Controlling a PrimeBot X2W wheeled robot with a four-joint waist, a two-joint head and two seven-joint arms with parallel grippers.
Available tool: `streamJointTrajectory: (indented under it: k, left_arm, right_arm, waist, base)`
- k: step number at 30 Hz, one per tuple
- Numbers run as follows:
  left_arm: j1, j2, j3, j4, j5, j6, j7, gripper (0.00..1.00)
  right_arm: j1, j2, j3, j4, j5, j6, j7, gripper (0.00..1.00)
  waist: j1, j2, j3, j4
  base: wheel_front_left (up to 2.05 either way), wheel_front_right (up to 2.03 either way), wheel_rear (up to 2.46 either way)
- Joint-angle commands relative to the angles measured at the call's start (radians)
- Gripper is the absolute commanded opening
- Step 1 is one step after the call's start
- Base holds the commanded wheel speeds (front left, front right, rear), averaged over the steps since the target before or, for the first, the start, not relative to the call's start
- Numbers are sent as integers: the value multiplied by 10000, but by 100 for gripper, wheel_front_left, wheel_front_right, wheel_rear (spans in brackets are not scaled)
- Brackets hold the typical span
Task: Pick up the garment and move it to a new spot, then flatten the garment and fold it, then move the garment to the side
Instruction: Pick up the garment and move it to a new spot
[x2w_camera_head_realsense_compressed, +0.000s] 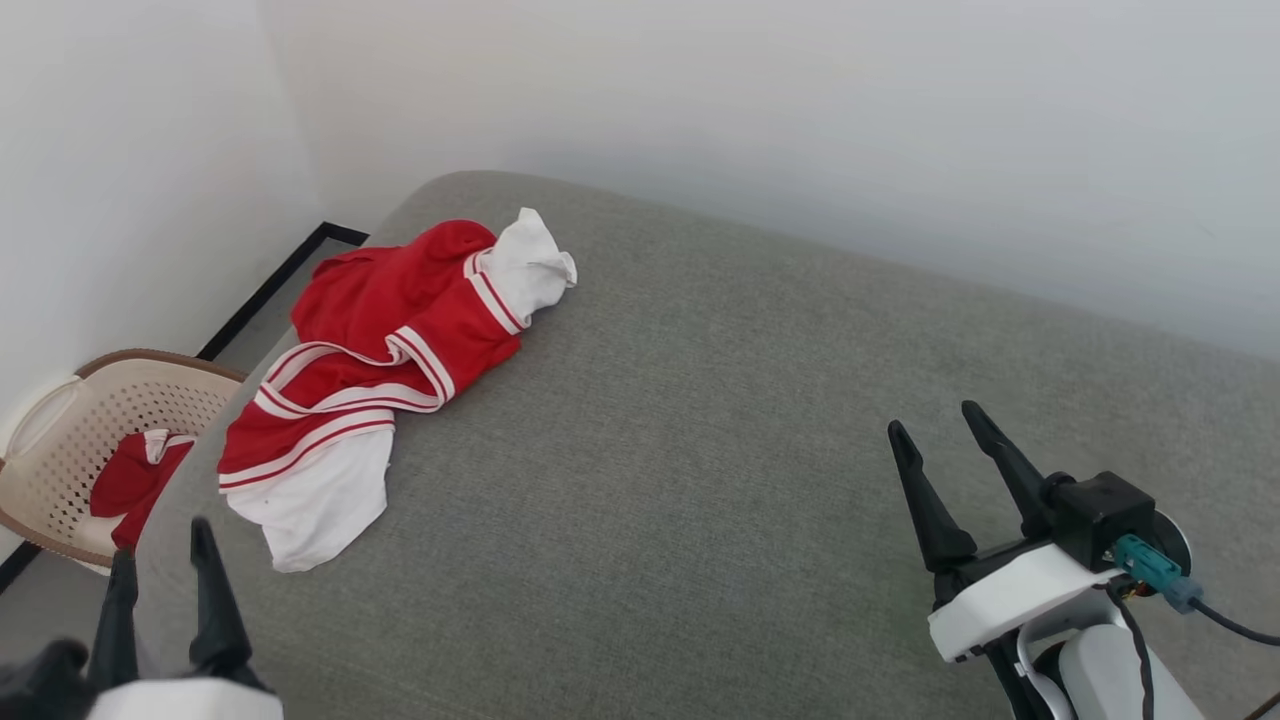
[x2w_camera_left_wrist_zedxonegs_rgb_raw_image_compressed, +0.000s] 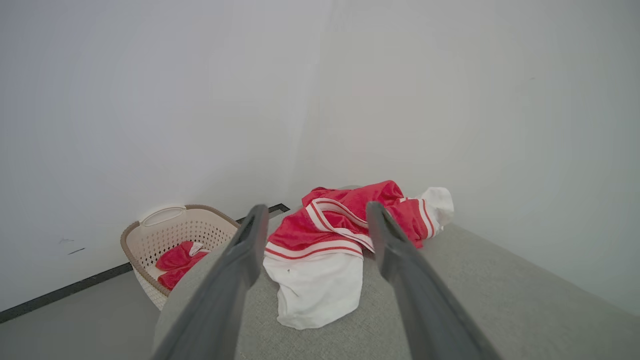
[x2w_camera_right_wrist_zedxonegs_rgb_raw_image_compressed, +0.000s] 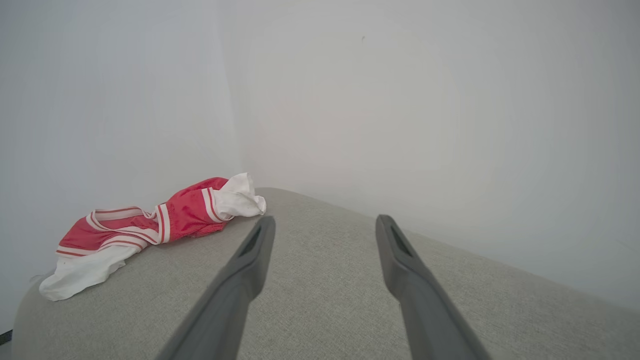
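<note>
Listing the garment (x2w_camera_head_realsense_compressed: 370, 360): we are finding it crumpled near the grey cushion's (x2w_camera_head_realsense_compressed: 700, 450) far left corner, its long axis running along the left edge. We are holding the left gripper (x2w_camera_head_realsense_compressed: 160, 540) wide and empty just short of it, and the right gripper (x2w_camera_head_realsense_compressed: 933, 416) wide, well apart. A basket (x2w_camera_head_realsense_compressed: 60, 440) is standing beside the left edge; nothing is blocking the way.

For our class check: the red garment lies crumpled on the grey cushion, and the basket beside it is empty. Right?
Not quite: the basket holds a red-and-white cloth, as the head view shows. The garment does lie crumpled on the grey cushion.
</note>
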Motion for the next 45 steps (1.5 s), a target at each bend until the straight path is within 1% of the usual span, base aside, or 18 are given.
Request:
streamJointTrajectory:
  k: [1, 3, 5, 8, 13, 16, 22, 25, 28, 32, 33, 35, 36, 38, 39, 41, 43, 45]
  left_arm:
    - [-317, 16, -40, 71, -118, -40, -48, 100]
    - [-690, 168, -71, 252, -124, -36, -48, 100]
    - [-1142, 472, -185, 541, 97, -37, -48, 100]
    - [-2024, 877, -373, 1144, 65, -40, -38, 100]
    - [-3580, 1809, -819, 2455, -313, -43, 80, 100]
    - [-4614, 2400, -1106, 3531, -806, -43, 241, 100]
    - [-6474, 3172, -1985, 5634, -1577, -44, 529, 100]
    - [-7280, 3421, -2369, 6706, -2077, -45, 783, 100]
    - [-8078, 3681, -2687, 7716, -2393, -43, 1277, 100]
    - [-8968, 3871, -2905, 8955, -2828, -44, 2059, 100]
    - [-8968, 3871, -2905, 8955, -2828, -44, 2059, 100]
    - [-9303, 3917, -2965, 9627, -2877, -44, 2613, 100]
    - [-9532, 3865, -2836, 9979, -3138, -44, 2960, 100]
    - [-9875, 3862, -2972, 10516, -3088, -41, 3673, 100]
    - [-10037, 3813, -2886, 10729, -3275, 44, 4041, 100]
    - [-10047, 3649, -3011, 11105, -3250, 240, 5033, 100]
    - [-9995, 3454, -3042, 11365, -3366, 570, 6177, 100]
    - [-9900, 3276, -3071, 11497, -3428, 801, 6957, 100]
  right_arm:
    - [-24, -21, -60, -62, -98, -3, -51, 100]
    - [-117, -64, -127, -81, -149, -3, -51, 100]
    - [-197, -98, -183, -131, -225, -3, -46, 100]
    - [-278, -161, -307, -226, -339, -3, -12, 100]
    - [-476, -282, -455, -505, -558, -3, 143, 100]
    - [-638, -371, -565, -810, -658, -3, 302, 100]
    - [-974, -540, -756, -1549, -906, -3, 688, 100]
    - [-1108, -603, -834, -1923, -1054, -3, 903, 100]
    - [-1221, -637, -916, -2308, -1191, -3, 1110, 100]
    - [-1348, -674, -1006, -2829, -1347, -3, 1346, 100]
    - [-1348, -674, -1006, -2829, -1347, -3, 1346, 100]
    - [-1353, -687, -1062, -3061, -1413, -3, 1470, 100]
    - [-1363, -693, -1077, -3195, -1448, -3, 1539, 100]
    - [-1368, -681, -1136, -3412, -1500, -3, 1669, 100]
    - [-1369, -684, -1156, -3510, -1540, -3, 1715, 100]
    - [-1377, -681, -1179, -3701, -1573, -3, 1820, 100]
    - [-1376, -684, -1217, -3835, -1630, -3, 1921, 100]
    - [-1382, -672, -1250, -3974, -1657, -3, 1993, 100]
  waist:
    - [0, 0, 121, -98]
    - [0, 0, 286, -212]
    - [0, 0, 472, -348]
    - [0, 0, 757, -561]
    - [0, 0, 1345, -966]
    - [0, 0, 1800, -1226]
    - [0, 0, 2872, -1724]
    - [0, 0, 3437, -1962]
    - [0, 0, 3973, -2190]
    - [0, 0, 4618, -2418]
    - [0, 0, 4618, -2418]
    - [0, 0, 4879, -2488]
    - [0, 0, 4998, -2516]
    - [0, 0, 5210, -2560]
    - [0, 0, 5299, -2573]
    - [0, 0, 5446, -2605]
    - [0, 0, 5555, -2627]
    - [0, 0, 5658, -2636]
  base:
    - [0, 0, 0]
    - [0, 0, 0]
    - [0, 0, 0]
    - [0, 0, 0]
    - [0, 0, 0]
    - [0, 0, 0]
    - [0, 0, 0]
    - [0, 0, 0]
    - [0, 0, 0]
    - [0, 0, 0]
    - [0, 0, 0]
    - [0, 0, 0]
    - [0, 0, 0]
    - [0, 0, 0]
    - [0, 0, 0]
    - [0, 0, 0]
    - [0, 0, 0]
    - [0, 0, 0]
